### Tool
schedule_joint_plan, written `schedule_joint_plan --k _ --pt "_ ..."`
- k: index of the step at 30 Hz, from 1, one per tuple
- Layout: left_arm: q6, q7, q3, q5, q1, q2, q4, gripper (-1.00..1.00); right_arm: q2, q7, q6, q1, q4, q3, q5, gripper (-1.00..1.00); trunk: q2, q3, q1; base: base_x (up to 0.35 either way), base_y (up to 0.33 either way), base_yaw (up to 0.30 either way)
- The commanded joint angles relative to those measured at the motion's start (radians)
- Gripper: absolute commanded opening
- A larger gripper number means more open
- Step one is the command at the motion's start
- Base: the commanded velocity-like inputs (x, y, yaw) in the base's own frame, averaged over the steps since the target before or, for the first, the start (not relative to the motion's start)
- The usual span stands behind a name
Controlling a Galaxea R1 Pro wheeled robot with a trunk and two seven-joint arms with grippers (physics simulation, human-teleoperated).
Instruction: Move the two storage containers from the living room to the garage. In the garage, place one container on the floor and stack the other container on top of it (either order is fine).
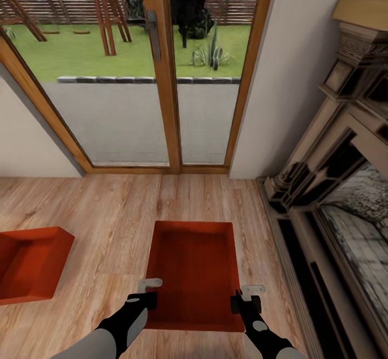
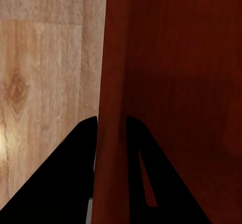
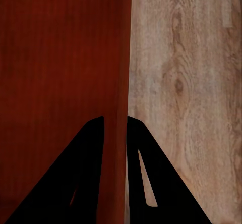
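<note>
Storage containers were what we had before us in the living room with its light wood plank flooring (image 1: 108,203): going from left, the second container (image 1: 32,265), a red-orange open box with low plain walls, lay well apart from our arms and partly cut by the picture's edge. Next came our left gripper (image 1: 145,290), its dark fingers (image 2: 75,168) pinching the left side wall of the nearer container (image 1: 196,273), one finger outside over the planks and one inside above the flat bottom. That box was held up straight ahead, rectangular and matte. Our right gripper (image 1: 249,294) pinched the opposite wall in the same way, its fingers (image 3: 85,173) straddling the thin red edge. Beyond the box stood wood-framed glass doors (image 1: 161,79) with grass behind them. At the far right the ornate dark fireplace (image 1: 334,187) rose close beside the container, its carved base near the right arm.
</note>
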Motion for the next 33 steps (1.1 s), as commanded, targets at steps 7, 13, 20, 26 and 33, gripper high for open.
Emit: schedule_joint_plan --k 7,13,20,26,33 --pt "0.008 0.016 0.003 0.000 0.001 0.001 0.001 -1.00 0.001 -0.001 -0.003 -0.001 -0.003 -0.035 0.016 -1.00 -0.001 0.010 0.000 0.000 0.000 0.000" --pt "0.009 0.016 0.003 0.000 0.001 0.001 0.001 -1.00 0.001 -0.001 -0.003 -0.001 -0.003 -0.035 0.016 -1.00 -0.001 0.020 0.000 0.000 0.000 0.000" --pt "0.009 0.016 0.003 0.000 0.001 0.007 0.001 -1.00 0.001 -0.001 -0.003 -0.001 -0.003 -0.035 0.016 -1.00 -0.001 0.031 0.000 0.000 0.000 0.000" --pt "0.009 0.016 0.003 0.000 0.001 0.007 0.000 -1.00 0.001 -0.001 -0.003 -0.001 -0.003 -0.035 0.016 -1.00 -0.001 0.041 0.000 0.000 0.000 0.000" --pt "0.009 0.016 0.003 0.000 0.001 0.007 0.000 -1.00 0.000 -0.001 -0.003 -0.001 -0.003 -0.035 0.016 -1.00 -0.001 0.052 0.000 0.000 0.000 0.000"
